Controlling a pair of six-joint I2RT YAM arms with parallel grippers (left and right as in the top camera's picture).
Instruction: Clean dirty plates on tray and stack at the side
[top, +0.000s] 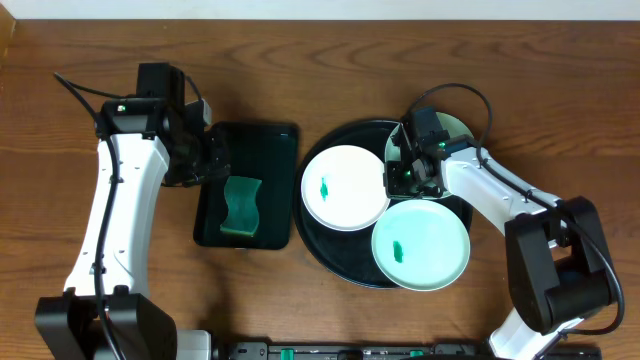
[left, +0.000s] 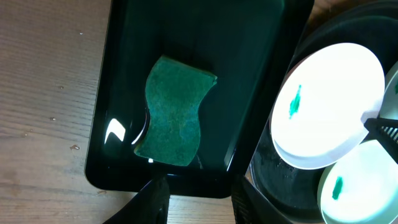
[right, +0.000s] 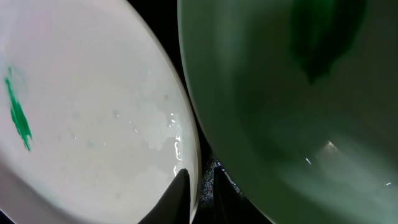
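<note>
The wooden counter (top: 60, 60) carries the round black tray (top: 335, 264) right of centre. A smaller rectangular black tray (top: 275, 150) lies just beside it on the left, its long side running toward and away from the robot.

Three plates lie flat and face up on the round tray. The white plate (top: 345, 187) sits at its left side. The front mint plate (top: 421, 245) sits at the near right, its rim reaching past the tray's edge. The rear mint plate (top: 455, 128) is mostly hidden under the right arm, so only a pale sliver shows.

A green sponge (top: 241, 207) lies in the rectangular tray, its long axis along the tray's length.

The right gripper (top: 403, 178) sits where the three plates meet. In the right wrist view its jaws are nearly closed with the white plate's right rim between them, and they appear to pinch it. One finger (right: 179, 198) lies over the plate. The other is lost in the dark.

The left gripper (top: 213, 157) hovers over the rectangular tray's far left edge, partly open and empty, well apart from the plates.

The white plate and the front mint plate each bear a short green smear.
</note>
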